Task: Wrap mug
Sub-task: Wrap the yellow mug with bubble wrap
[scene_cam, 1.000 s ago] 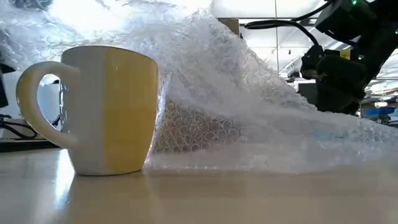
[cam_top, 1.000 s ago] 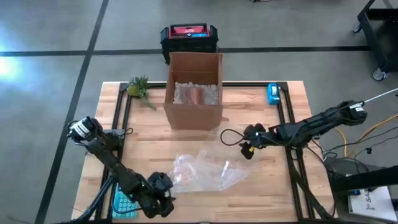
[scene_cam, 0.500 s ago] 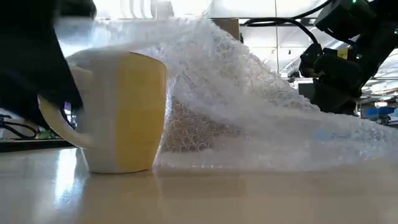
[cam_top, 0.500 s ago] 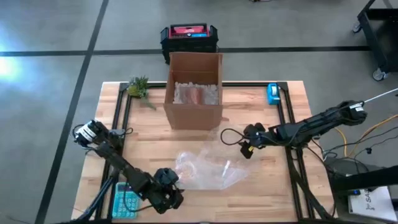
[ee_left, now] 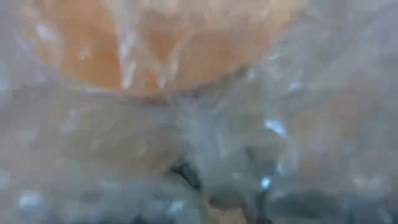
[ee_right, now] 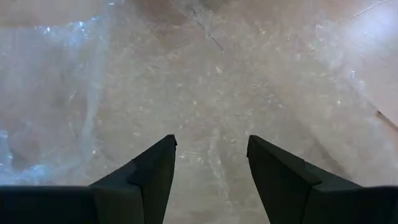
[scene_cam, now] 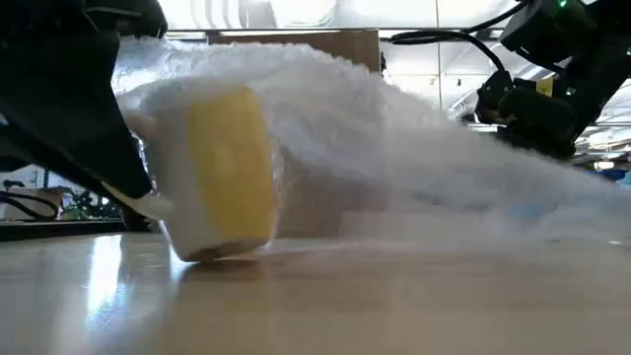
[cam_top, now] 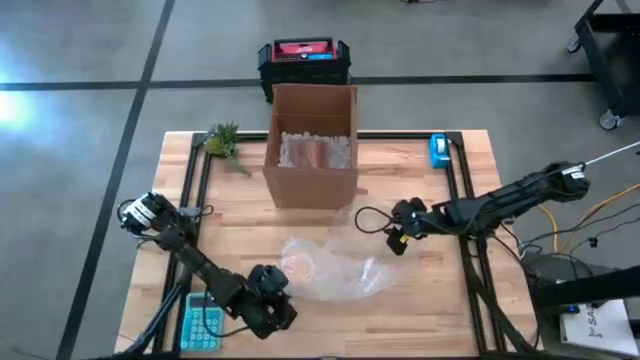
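A wooden table with a black metal frame is holding one clear, crinkled sheet of bubble wrap, dimpled all over with small round bubbles and lying near the front middle of the table. One mug is sitting at the sheet's left end, glossy ceramic, cylindrical, yellow on the side and white at the rim and handle; in the low view it is tipping off upright, its base lifting on one side, its long axis leaning with the top toward the left, and the wrap is draping over its top and far side. The handle is pointing left, partly hidden behind the dark left arm. In the high view the mug is showing only as a pale orange blur under the plastic. The left gripper is pressing against the wrap at the mug; its wrist view is filled with plastic and the orange mug, and I cannot tell how its jaws are standing. The right gripper is hovering over the right end of the sheet with its two dark, wedge-shaped fingers spread apart and holding nothing. Behind the wrap, one open brown cardboard box is standing, with pale padding inside. One small green plant sprig is lying at the back left, one blue tape dispenser at the back right, and one teal calculator at the front left
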